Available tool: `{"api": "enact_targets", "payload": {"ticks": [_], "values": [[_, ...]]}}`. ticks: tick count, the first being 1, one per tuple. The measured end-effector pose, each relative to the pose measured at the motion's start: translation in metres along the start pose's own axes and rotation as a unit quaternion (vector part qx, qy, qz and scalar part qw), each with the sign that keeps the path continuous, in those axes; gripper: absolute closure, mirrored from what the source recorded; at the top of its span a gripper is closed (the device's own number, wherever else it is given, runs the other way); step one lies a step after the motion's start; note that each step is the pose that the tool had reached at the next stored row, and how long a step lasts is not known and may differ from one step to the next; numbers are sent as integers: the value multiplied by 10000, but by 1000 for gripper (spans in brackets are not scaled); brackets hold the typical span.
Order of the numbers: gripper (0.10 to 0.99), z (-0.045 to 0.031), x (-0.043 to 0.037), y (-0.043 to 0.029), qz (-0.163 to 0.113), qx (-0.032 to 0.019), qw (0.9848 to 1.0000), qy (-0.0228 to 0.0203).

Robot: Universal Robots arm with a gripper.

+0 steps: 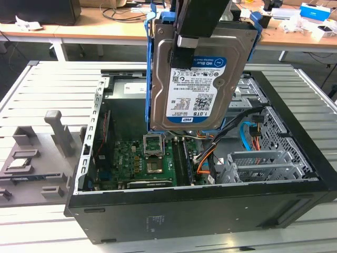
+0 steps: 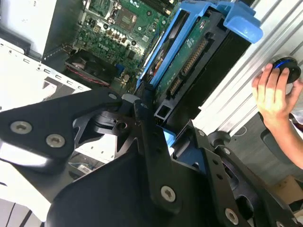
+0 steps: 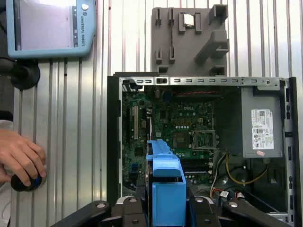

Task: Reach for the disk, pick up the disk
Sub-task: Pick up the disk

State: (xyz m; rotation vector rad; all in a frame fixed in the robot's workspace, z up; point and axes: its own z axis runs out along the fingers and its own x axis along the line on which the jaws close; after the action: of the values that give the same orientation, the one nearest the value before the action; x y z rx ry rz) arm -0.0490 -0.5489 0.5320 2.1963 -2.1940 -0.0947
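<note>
I have the flat silver-grey hard disk (image 1: 202, 79) with its bright blue plastic side rails clenched in the end effector (image 2: 158, 125), hanging edge-down directly below it, clear above the open black computer case (image 1: 210, 211). My worry is the narrow grip on one end: a jolt could let the disk swing or slide free onto the green motherboard (image 1: 145, 163) underneath. A person's hand (image 3: 21, 158) rests on the ribbed metal worktop (image 1: 47, 89) beside the case.
</note>
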Motion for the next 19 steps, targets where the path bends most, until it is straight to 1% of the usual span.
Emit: {"api": "enact_targets", "payload": {"ticks": [4, 6, 9, 13, 14, 16, 18, 19], "values": [[722, 47, 40, -16, -1, -1, 10000, -7], [722, 84, 63, -44, -1, -3, 10000, -8], [722, 112, 90, -83, -1, -6, 10000, -7], [722, 148, 150, -129, -1, -7, 10000, -9], [722, 155, 162, -171, -1, -7, 10000, -8], [722, 152, 167, -294, -1, -9, 10000, -7], [722, 150, 169, -369, 0, -10, 10000, -8], [722, 147, 169, -427, -1, -11, 10000, -7]]}}
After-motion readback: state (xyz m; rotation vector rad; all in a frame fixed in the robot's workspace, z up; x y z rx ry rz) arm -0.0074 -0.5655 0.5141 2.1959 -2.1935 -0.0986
